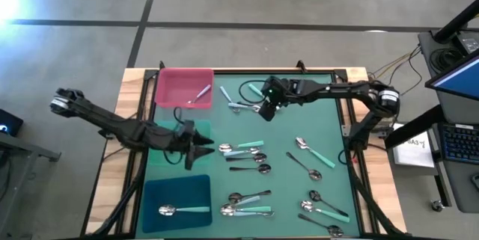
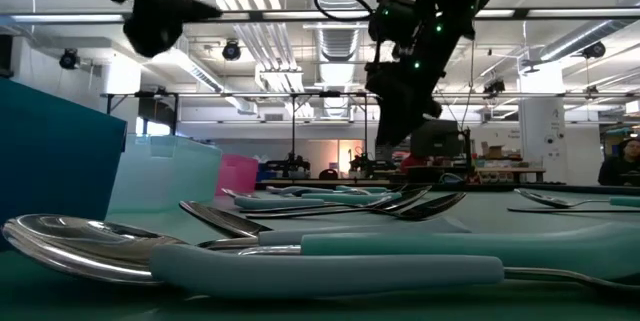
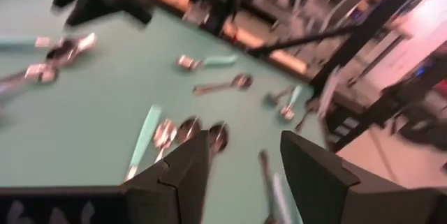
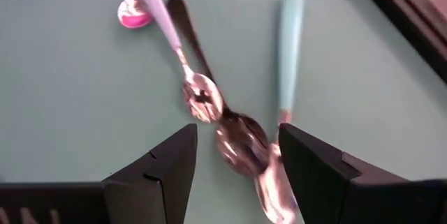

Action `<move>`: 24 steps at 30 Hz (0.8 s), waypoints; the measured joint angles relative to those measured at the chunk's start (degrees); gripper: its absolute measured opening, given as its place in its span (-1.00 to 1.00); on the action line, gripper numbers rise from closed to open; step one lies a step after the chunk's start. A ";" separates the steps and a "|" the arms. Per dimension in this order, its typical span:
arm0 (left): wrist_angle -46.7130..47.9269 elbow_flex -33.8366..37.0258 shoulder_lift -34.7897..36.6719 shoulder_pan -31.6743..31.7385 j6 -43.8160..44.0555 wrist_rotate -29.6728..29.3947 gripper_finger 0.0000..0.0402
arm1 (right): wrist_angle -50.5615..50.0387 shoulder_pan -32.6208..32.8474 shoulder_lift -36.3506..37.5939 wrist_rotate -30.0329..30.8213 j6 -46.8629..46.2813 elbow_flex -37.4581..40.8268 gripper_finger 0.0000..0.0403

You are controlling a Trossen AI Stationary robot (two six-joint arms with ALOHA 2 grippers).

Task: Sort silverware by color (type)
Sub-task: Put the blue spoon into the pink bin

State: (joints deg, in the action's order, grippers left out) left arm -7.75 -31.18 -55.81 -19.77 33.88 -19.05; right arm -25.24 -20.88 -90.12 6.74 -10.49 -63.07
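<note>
3 trays (image 1: 183,75), about 20 utensils (image 1: 243,149)

A big spoon (image 2: 150,251) with a mint handle lies closest across the green mat (image 2: 560,223); more spoons (image 2: 340,201) lie behind it; a blue tray (image 2: 50,156) and a pink tray (image 2: 240,173) stand left; a dark arm (image 2: 415,51) hangs above.

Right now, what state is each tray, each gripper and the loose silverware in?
Pink tray: holds one utensil.
Blue tray: holds one teal-handled spoon.
Green tray: partly hidden by the left arm, contents unclear.
Left gripper: open, empty, beside the green tray.
Right gripper: open, empty, above spoons.
Loose silverware: scattered on the mat, unsorted.
</note>
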 joint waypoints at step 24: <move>-9.93 0.00 2.31 -0.07 -9.50 -9.16 -0.20 | 6.41 -0.18 -19.15 -5.68 14.61 -13.17 -0.04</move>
State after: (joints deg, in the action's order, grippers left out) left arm -17.68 -31.18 -53.50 -19.84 24.39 -28.20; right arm -18.82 -21.06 -109.27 1.06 4.12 -76.24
